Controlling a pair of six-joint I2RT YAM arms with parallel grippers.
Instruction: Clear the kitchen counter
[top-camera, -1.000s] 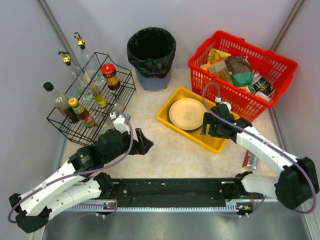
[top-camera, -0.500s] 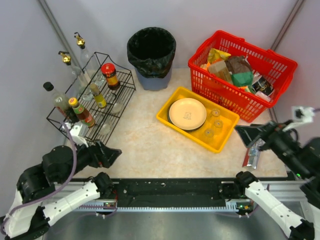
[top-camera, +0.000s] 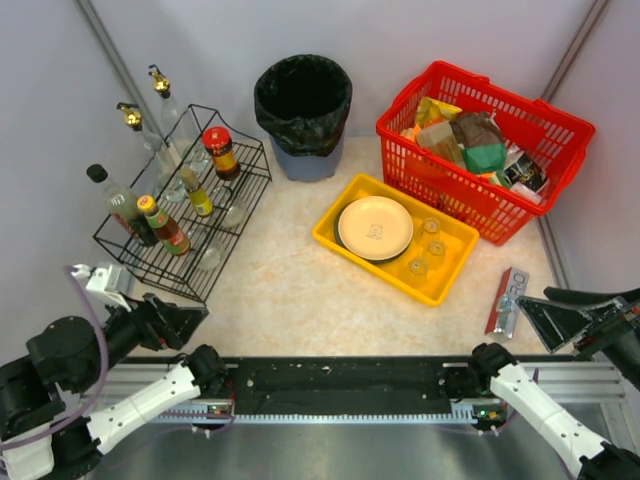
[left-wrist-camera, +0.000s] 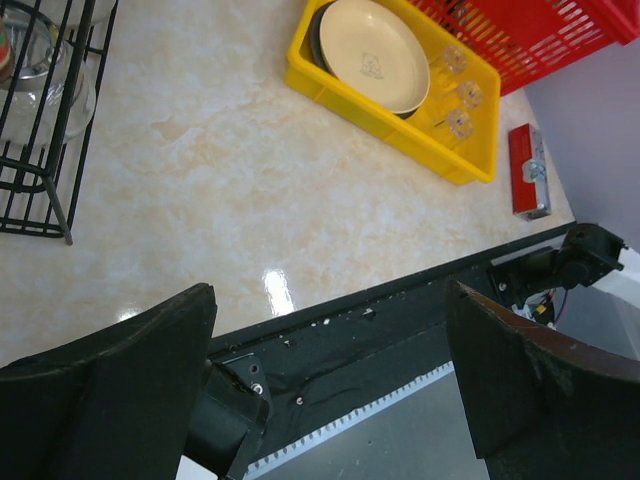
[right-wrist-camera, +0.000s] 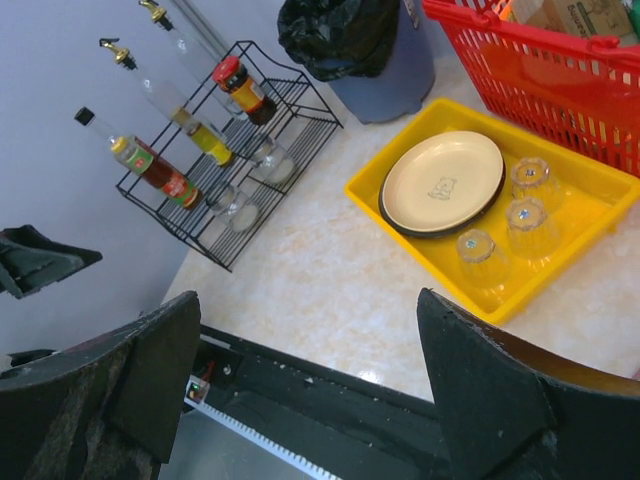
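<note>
plainly, both grippers empty
left gripper (left-wrist-camera: 330, 300) and right gripper (right-wrist-camera: 308, 305) hover by the counter's (top-camera: 290, 290) near corners, fingers spread wide, holding and touching nothing.

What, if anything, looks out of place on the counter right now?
Only a flat red item lying loose on the kitchen counter, right of the yellow tray near the edge. Other small items sit in the wire rack, tray or red basket.

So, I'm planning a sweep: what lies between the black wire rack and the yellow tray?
Nothing: the top external view shows only bare kitchen counter between the black wire rack and the yellow tray.
</note>
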